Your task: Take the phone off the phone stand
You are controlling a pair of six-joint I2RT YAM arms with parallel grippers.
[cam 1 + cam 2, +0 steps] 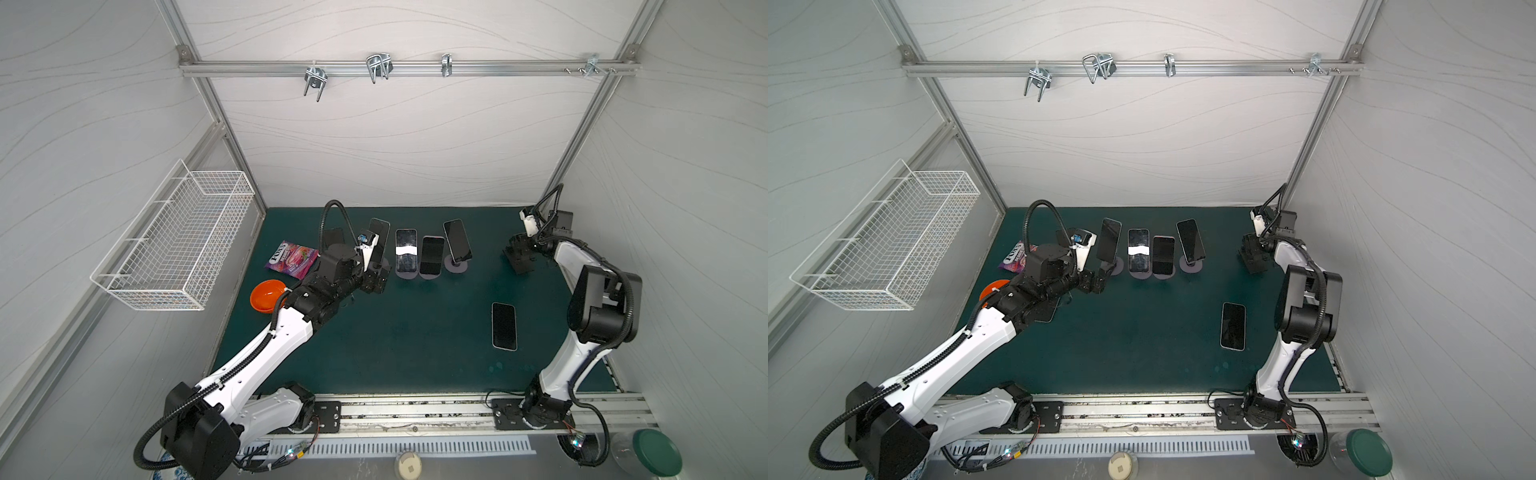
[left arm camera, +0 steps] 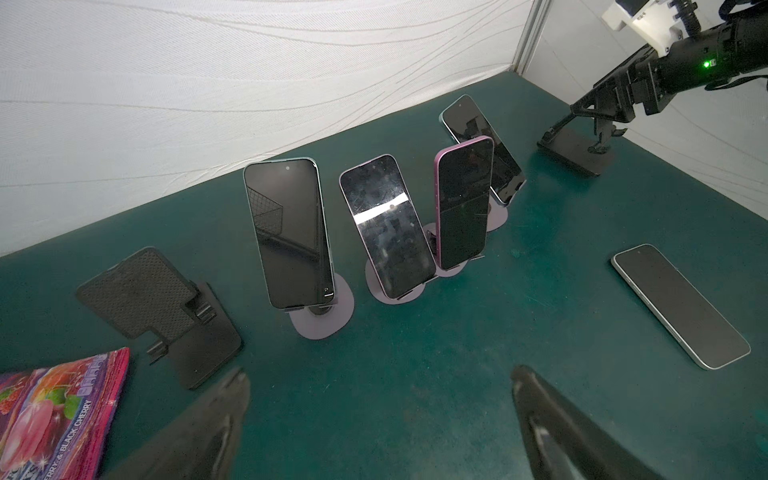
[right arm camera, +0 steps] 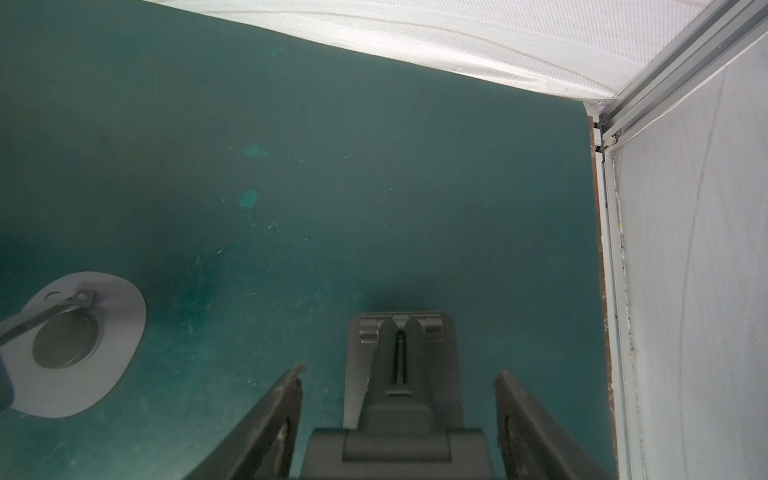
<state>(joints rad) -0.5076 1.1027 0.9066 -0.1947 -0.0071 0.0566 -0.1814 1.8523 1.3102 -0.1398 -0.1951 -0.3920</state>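
Four phones stand propped in a row at frame centre in both top views. The leftmost phone (image 1: 380,237) leans on its lilac stand (image 2: 328,324), just above the left gripper (image 1: 376,282), near it but apart. In the left wrist view that phone sits up and left of the gap between the fingers

Left gripper jaws are spread wide, holding and touching nothing, with only the green mat (image 1: 415,353) between them

Right gripper (image 3: 399,374) is at upper right of the mat in the top views. Its fingers are part-way apart on either side of a black folding stand (image 3: 446,365); cannot tell whether they press on it

All phones are glossy dark glass slabs with rounded corners:
- second phone (image 2: 386,226): scuffed, with a bright reflected stripe
- third phone (image 2: 463,203): pink-purple edge
- fourth phone (image 2: 482,145): partly hidden behind the third
- flat phone (image 1: 504,326): lies screen up on the mat at right, pale rim

The lilac stands have flat, rounded matte bases. Another black stand (image 2: 158,303), with a dimpled back plate, is at left, next to a shiny candy bag (image 2: 62,415). An orange bowl (image 1: 266,295) is partly under the left arm. A white wire basket (image 1: 178,245) hangs on the left wall
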